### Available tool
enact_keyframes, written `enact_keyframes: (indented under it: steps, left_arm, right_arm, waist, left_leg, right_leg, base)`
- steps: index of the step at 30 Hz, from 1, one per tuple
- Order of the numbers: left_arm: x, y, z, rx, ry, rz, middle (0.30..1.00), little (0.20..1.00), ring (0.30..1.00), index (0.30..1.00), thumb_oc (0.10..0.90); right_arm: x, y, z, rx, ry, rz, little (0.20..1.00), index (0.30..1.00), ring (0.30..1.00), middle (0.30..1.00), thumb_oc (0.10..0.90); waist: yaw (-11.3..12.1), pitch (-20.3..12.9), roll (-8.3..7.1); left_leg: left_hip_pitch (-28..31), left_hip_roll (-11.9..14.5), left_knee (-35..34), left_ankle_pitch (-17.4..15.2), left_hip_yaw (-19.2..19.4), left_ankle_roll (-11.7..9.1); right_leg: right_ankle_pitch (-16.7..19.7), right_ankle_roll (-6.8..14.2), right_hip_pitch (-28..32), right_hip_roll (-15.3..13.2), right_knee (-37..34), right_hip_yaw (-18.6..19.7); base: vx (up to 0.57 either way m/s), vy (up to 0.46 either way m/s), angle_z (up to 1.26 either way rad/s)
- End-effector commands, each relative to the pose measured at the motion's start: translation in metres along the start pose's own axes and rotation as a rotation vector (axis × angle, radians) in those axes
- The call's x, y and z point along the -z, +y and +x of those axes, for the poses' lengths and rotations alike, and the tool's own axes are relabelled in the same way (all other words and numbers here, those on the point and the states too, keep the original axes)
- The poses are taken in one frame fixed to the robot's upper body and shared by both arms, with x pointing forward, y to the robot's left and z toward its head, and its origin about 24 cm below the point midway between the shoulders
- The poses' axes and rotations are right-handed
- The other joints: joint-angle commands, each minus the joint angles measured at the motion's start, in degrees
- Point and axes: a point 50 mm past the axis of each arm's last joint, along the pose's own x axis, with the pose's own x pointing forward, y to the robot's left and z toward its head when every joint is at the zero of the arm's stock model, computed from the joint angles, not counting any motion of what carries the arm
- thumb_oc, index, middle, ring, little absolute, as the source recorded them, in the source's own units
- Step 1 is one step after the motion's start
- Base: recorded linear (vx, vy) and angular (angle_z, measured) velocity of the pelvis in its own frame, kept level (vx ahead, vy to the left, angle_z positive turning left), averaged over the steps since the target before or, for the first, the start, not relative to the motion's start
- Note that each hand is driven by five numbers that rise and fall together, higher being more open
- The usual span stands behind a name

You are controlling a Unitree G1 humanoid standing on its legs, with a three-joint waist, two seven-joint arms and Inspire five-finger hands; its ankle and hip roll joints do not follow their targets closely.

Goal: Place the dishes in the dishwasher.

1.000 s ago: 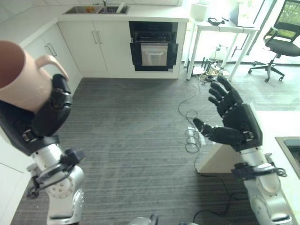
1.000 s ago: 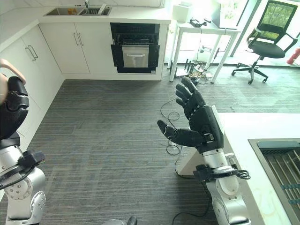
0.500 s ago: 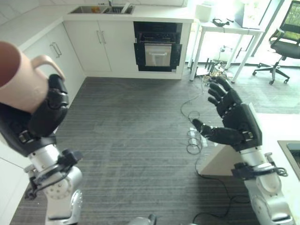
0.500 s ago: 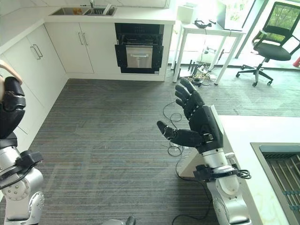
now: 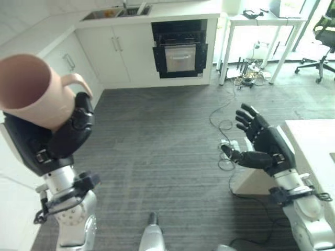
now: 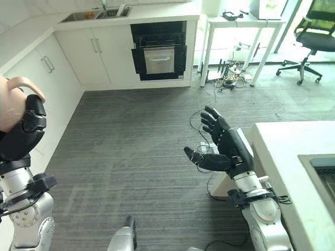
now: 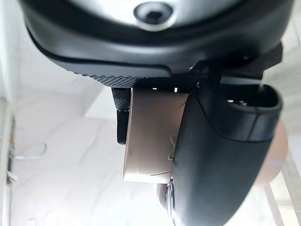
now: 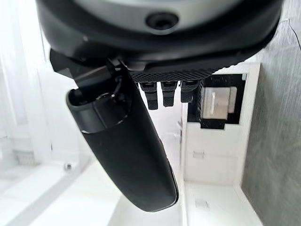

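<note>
A beige-pink mug (image 5: 34,93) with a handle is held up high at the left, and my left hand (image 5: 63,133) is curled round its lower body. In the left wrist view the mug (image 7: 150,136) sits pressed between the thumb and the fingers. My right hand (image 5: 264,149) hangs open over the grey floor at the right, fingers spread, holding nothing. The open dishwasher (image 5: 179,49) stands dark in the white cabinet run at the far side of the room, with its racks showing.
White cabinets (image 5: 97,57) run along the left and the far wall, with a sink (image 5: 112,11) on top. A white counter (image 5: 314,141) stands close at the right. A white table (image 5: 261,21) and an office chair (image 6: 314,31) stand far right. Cables (image 5: 227,125) lie on the floor.
The whole picture has shifted, so the camera has moved. My right hand now sits lower and the mug is tipped a little more to the right.
</note>
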Motion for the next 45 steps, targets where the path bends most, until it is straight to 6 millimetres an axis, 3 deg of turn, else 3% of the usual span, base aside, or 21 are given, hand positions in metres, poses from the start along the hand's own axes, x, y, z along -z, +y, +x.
enact_keyframes:
  steps: [1,3,4,5,6,8,10,11,15,20,24,27,28,29,30,33,34,36,39,41,45]
  left_arm:
    - [-0.030,-0.007,0.019,0.116,-0.164,-0.024,0.300,0.300,0.300,0.300,0.400]
    - [-0.026,-0.015,0.020,0.155,-0.135,-0.011,0.300,0.300,0.300,0.300,0.400]
    - [-0.019,-0.019,0.019,0.174,-0.087,-0.008,0.300,0.300,0.300,0.300,0.400]
    - [-0.015,-0.021,0.018,0.191,-0.061,-0.001,0.300,0.300,0.300,0.300,0.400]
    - [-0.015,-0.021,0.018,0.194,-0.061,0.000,0.300,0.300,0.300,0.300,0.400]
    - [-0.014,-0.020,0.017,0.216,-0.057,0.013,0.300,0.300,0.300,0.300,0.400]
    - [-0.014,-0.016,0.016,0.218,-0.058,0.020,0.300,0.300,0.300,0.300,0.400]
    - [-0.017,-0.011,0.013,0.218,-0.063,0.026,0.300,0.300,0.300,0.300,0.400]
    - [-0.018,-0.009,0.005,0.213,-0.066,0.038,0.300,0.300,0.300,0.300,0.400]
    - [-0.020,-0.011,0.002,0.265,-0.060,0.047,0.300,0.300,0.300,0.300,0.400]
    - [-0.017,-0.007,0.004,0.227,-0.046,0.052,0.300,0.300,0.300,0.300,0.400]
    - [-0.019,-0.005,0.003,0.220,-0.046,0.042,0.300,0.300,0.300,0.300,0.400]
    - [-0.019,-0.004,0.001,0.222,-0.045,0.042,0.300,0.300,0.300,0.300,0.400]
    - [-0.017,-0.005,-0.001,0.228,-0.031,0.039,0.300,0.300,0.300,0.300,0.400]
    - [-0.016,-0.005,-0.002,0.235,-0.020,0.038,0.300,0.300,0.300,0.300,0.400]
    - [-0.013,-0.008,-0.007,0.261,0.001,0.058,0.300,0.300,0.300,0.300,0.400]
    - [-0.012,-0.010,-0.009,0.266,0.010,0.060,0.300,0.300,0.300,0.300,0.400]
    - [-0.009,-0.011,-0.010,0.267,0.018,0.058,0.300,0.300,0.300,0.300,0.400]
    - [-0.011,-0.006,-0.013,0.256,0.016,0.079,0.300,0.300,0.300,0.300,0.400]
    - [-0.013,-0.001,-0.015,0.247,0.017,0.134,0.300,0.300,0.300,0.300,0.400]
    - [-0.013,0.004,-0.011,0.202,0.015,0.136,0.300,0.300,0.300,0.300,0.400]
  right_arm:
    - [-0.051,0.016,0.017,-0.058,-0.297,-0.043,0.900,0.900,0.900,0.900,0.800]
    - [-0.050,0.016,0.017,-0.031,-0.275,-0.028,0.900,0.900,0.900,0.900,0.800]
    - [-0.044,0.020,0.017,-0.019,-0.251,-0.004,0.900,0.900,0.900,0.900,0.800]
    - [-0.039,0.024,0.017,-0.035,-0.239,-0.005,0.900,0.900,0.900,0.900,0.800]
    - [-0.038,0.025,0.017,-0.036,-0.239,-0.005,0.900,0.900,0.900,0.900,0.800]
    - [-0.039,0.022,0.014,-0.037,-0.253,-0.003,0.900,0.900,0.900,0.900,0.800]
    - [-0.038,0.018,0.013,-0.035,-0.259,0.010,0.900,0.900,0.900,0.900,0.800]
    - [-0.037,0.013,0.012,-0.032,-0.261,0.032,0.900,0.900,0.900,0.900,0.800]
    - [-0.033,0.019,0.014,-0.043,-0.263,0.053,0.900,0.900,0.900,0.900,0.800]
    - [-0.038,0.027,0.017,-0.065,-0.296,0.033,0.900,0.900,0.900,0.900,0.800]
    - [-0.039,0.023,0.021,-0.062,-0.287,0.025,0.900,0.900,0.900,0.900,0.800]
    - [-0.038,0.020,0.020,-0.049,-0.286,0.034,0.900,0.900,0.900,0.900,0.800]
    - [-0.037,0.019,0.019,-0.043,-0.284,0.023,0.900,0.900,0.900,0.900,0.800]
    - [-0.037,0.017,0.017,-0.041,-0.275,0.016,0.900,0.900,0.900,0.900,0.800]
    - [-0.036,0.016,0.016,-0.043,-0.270,0.017,0.900,0.900,0.900,0.900,0.800]
    - [-0.038,0.016,0.014,-0.070,-0.277,0.013,0.900,0.900,0.900,0.900,0.800]
    - [-0.040,0.019,0.013,-0.090,-0.296,-0.016,0.900,0.900,0.900,0.900,0.800]
    - [-0.042,0.023,0.016,-0.092,-0.307,-0.026,0.900,0.900,0.900,0.900,0.800]
    - [-0.041,0.028,0.022,-0.105,-0.302,0.022,0.900,0.900,0.900,0.900,0.800]
    - [-0.038,0.033,0.025,-0.137,-0.290,0.027,0.900,0.900,0.900,0.900,0.800]
    - [-0.036,0.035,0.025,-0.128,-0.295,0.027,0.900,0.900,0.900,0.900,0.800]
  waist:
    - [0.87,-4.73,-2.60]
    - [0.69,-5.27,-2.15]
    - [-0.24,-5.47,-1.02]
    - [-1.30,-5.10,-0.65]
    - [-1.33,-5.15,-0.65]
    - [-2.23,-4.17,-2.18]
    - [-2.95,-3.34,-2.71]
    - [-3.66,-2.00,-4.66]
    - [-4.48,-0.99,-5.02]
    - [-3.96,-2.60,-5.25]
    - [-3.86,-4.24,-5.13]
    - [-3.68,-5.08,-4.79]
    - [-3.70,-5.27,-4.68]
    - [-3.39,-5.48,-5.41]
    - [-3.29,-5.39,-5.65]
    - [-3.12,-4.96,-6.45]
    - [-2.54,-4.13,-7.06]
    - [-1.45,-3.10,-7.19]
    - [0.17,-2.62,-6.35]
    - [1.39,-2.70,-4.76]
    - [2.08,-3.42,-1.14]
  left_leg:
    - [-0.40,0.80,0.03,-3.76,-1.86,0.30]
    - [1.45,-1.05,0.03,-4.96,-2.34,2.45]
    - [4.56,-2.41,0.03,-6.88,-2.06,4.38]
    - [6.05,-2.51,0.03,-7.61,-0.73,4.66]
    - [6.10,-2.38,0.03,-7.74,-0.60,4.55]
    - [7.34,-3.75,0.03,-8.71,0.00,4.16]
    - [8.86,-4.09,0.03,-10.02,-0.15,3.88]
    - [11.02,-6.11,0.03,-12.47,-0.32,3.70]
    - [14.12,-6.79,0.03,-16.05,-2.17,3.87]
    - [16.06,-6.05,0.03,-18.30,-1.80,3.34]
    - [19.13,-4.78,0.03,-18.47,-1.06,1.96]
    - [21.21,-3.60,0.03,-13.44,-0.45,0.67]
    - [21.52,-3.21,0.03,-10.53,0.20,0.00]
    - [21.98,-3.56,0.03,-4.30,1.40,-0.80]
    - [21.50,-3.87,2.53,-2.76,1.80,-1.05]
    - [17.30,-4.59,16.82,-0.08,3.22,-1.92]
    - [11.90,-5.16,24.56,0.67,2.94,-1.74]
    - [5.77,-5.94,26.58,-0.72,2.23,-0.29]
    - [5.61,-6.66,14.70,-1.19,4.14,0.54]
    - [7.30,-6.34,0.03,0.36,4.57,0.30]
    - [-1.73,2.64,0.03,-0.71,4.30,-1.99]
  right_leg:
    - [11.52,1.72,9.74,0.66,-8.85,-0.76]
    - [18.91,1.75,9.31,-2.36,-0.89,-1.71]
    - [23.17,0.62,2.90,-3.61,11.27,-0.66]
    - [20.41,-1.10,-2.70,-0.75,11.14,-0.53]
    - [19.94,-1.30,-2.80,-0.24,10.56,-0.68]
    - [19.35,-1.15,-4.60,4.51,-2.07,-4.00]
    - [20.39,-1.12,-4.81,6.08,-8.85,-6.13]
    - [19.79,-0.47,-11.37,4.49,-8.85,-5.29]
    - [22.27,0.47,-19.50,1.56,-8.85,-2.86]
    - [21.19,1.11,-18.11,0.88,-8.85,-4.33]
    - [19.65,-0.25,-15.63,2.21,-8.85,-5.30]
    - [17.67,-2.59,-13.79,4.37,-8.85,-6.58]
    - [16.81,-3.44,-12.98,5.19,-8.85,-6.93]
    - [14.31,-5.25,-10.35,6.40,-8.85,-6.96]
    - [13.49,-5.80,-9.38,6.61,-8.85,-6.98]
    - [11.48,-7.97,-7.13,7.08,-8.85,-7.44]
    - [11.09,-8.83,-5.84,7.01,-8.85,-6.98]
    - [11.10,-8.52,-4.84,7.20,-8.85,-6.57]
    - [10.02,-7.35,-3.94,8.75,-8.85,-5.59]
    - [8.64,-6.12,-3.28,10.29,-8.85,-3.38]
    - [5.65,-5.76,-1.24,12.51,-8.85,-3.00]
  base:
    - [0.31,0.320,0.21]
    - [0.35,0.419,0.40]
    - [0.35,0.430,0.38]
    - [0.28,0.306,0.27]
    - [0.18,0.056,-0.09]
    - [0.22,-0.132,0.18]
    - [0.25,-0.188,0.10]
    - [0.28,-0.224,0.05]
    - [0.29,-0.198,-0.01]
    - [0.29,-0.254,0.22]
    - [0.31,-0.257,0.12]
    - [0.29,-0.240,-0.38]
    - [0.47,-0.441,-0.74]
    - [0.43,-0.427,-0.71]
    - [0.39,-0.417,-0.61]
    - [0.19,-0.278,-0.40]
    - [0.16,-0.244,-0.23]
    - [0.19,-0.150,-0.02]
    - [0.28,0.011,-0.38]
    - [0.32,0.106,-0.94]
    - [0.21,0.155,-0.55]
